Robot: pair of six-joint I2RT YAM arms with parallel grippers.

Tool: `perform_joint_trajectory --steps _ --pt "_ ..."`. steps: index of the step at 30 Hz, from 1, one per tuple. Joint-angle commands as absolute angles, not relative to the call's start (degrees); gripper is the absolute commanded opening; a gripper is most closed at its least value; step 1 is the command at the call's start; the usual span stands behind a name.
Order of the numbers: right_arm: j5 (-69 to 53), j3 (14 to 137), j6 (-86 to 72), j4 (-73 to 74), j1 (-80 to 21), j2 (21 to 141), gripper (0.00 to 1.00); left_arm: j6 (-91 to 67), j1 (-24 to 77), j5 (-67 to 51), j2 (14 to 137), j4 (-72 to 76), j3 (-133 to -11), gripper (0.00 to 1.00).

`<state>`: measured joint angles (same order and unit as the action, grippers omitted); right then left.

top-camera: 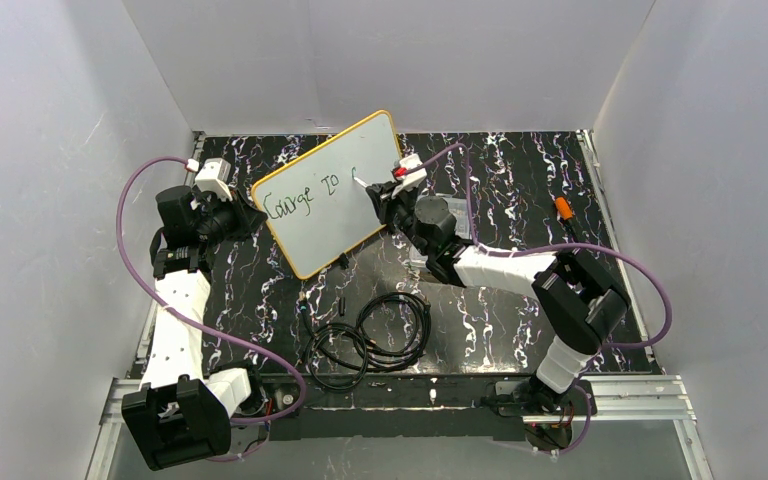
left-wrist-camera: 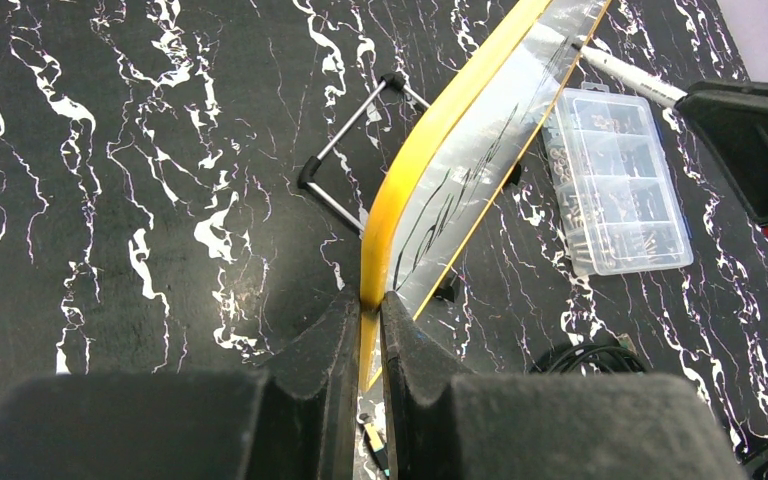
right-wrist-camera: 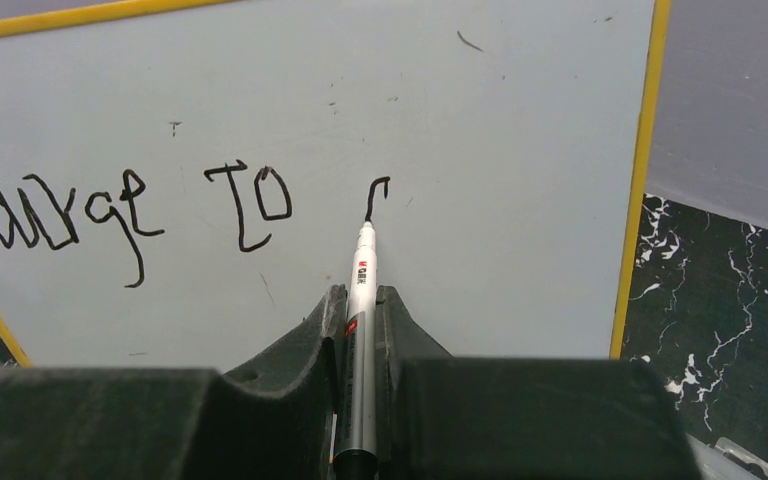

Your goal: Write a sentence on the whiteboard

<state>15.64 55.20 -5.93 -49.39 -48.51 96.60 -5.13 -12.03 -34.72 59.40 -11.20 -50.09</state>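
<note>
The whiteboard [top-camera: 332, 190], white with a yellow-orange rim, stands tilted at the table's back middle. My left gripper [left-wrist-camera: 370, 305] is shut on its yellow edge [left-wrist-camera: 415, 160], holding it up; from above that gripper [top-camera: 245, 213] sits at the board's left edge. My right gripper [right-wrist-camera: 360, 295] is shut on a silver marker [right-wrist-camera: 361, 300], whose tip touches the board [right-wrist-camera: 480, 130]. The sentence [right-wrist-camera: 130, 205] reads "Courage TO" in dark ink, followed by a started stroke [right-wrist-camera: 376, 192] at the marker tip. From above, the right gripper [top-camera: 385, 195] stands at the board's right part.
A clear compartmented parts box [left-wrist-camera: 615, 185] lies beyond the board, mostly under my right arm [top-camera: 480, 262]. Black cables [top-camera: 365, 335] coil near the front middle. An orange-capped item [top-camera: 564, 208] lies back right. A wire stand [left-wrist-camera: 345, 165] shows behind the board. White walls enclose three sides.
</note>
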Motion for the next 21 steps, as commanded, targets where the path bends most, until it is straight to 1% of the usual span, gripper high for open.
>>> perform_joint_trajectory --steps 1,13,21 --pt "15.69 54.17 -6.95 -50.05 -49.04 96.09 0.01 -5.11 -11.62 -36.04 58.80 -12.23 -50.36 0.00" --pt "22.35 55.27 -5.39 -49.65 -48.96 94.82 0.01 -5.10 -11.63 -35.95 58.62 -12.22 -50.36 0.00" --pt "21.01 54.54 -4.83 -51.42 -48.96 91.27 0.01 -5.12 -11.62 -35.98 58.62 -12.22 -50.36 0.00"
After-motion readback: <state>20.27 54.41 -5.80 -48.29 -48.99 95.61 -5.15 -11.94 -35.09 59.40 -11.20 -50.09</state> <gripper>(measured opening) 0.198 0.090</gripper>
